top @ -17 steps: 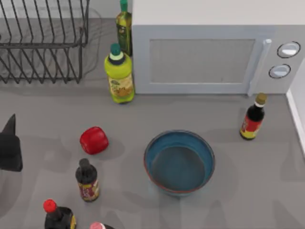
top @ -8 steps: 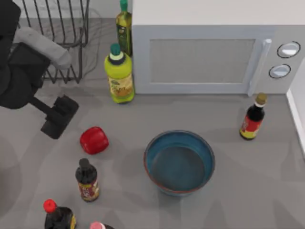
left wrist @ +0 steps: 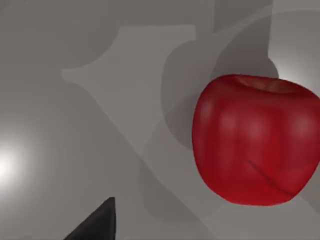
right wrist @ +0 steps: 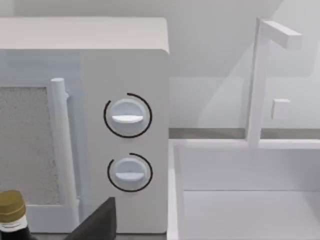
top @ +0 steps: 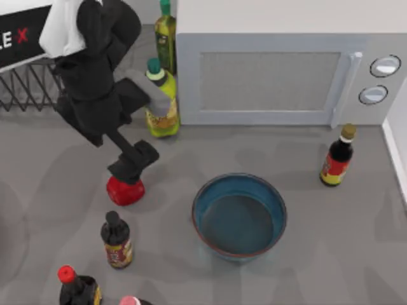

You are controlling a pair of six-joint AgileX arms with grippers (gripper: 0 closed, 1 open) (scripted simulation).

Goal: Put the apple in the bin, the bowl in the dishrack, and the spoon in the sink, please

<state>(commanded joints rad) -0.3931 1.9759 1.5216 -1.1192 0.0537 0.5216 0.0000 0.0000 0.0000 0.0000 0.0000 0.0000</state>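
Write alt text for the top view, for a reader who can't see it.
Left gripper hangs over the red apple on the grey counter. A teal bowl sits to the right, before a white microwave, with sauce bottles scattered around.

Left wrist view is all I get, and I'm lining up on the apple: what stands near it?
Observer: From above, a dark sauce bottle stands close by the apple, toward the top view's bottom edge.
Operator: And the bowl?
Observer: The bowl sits to the apple's right, apart from it.
Operator: Where's my gripper?
Observer: The left gripper overlaps the apple's far side in the top view.
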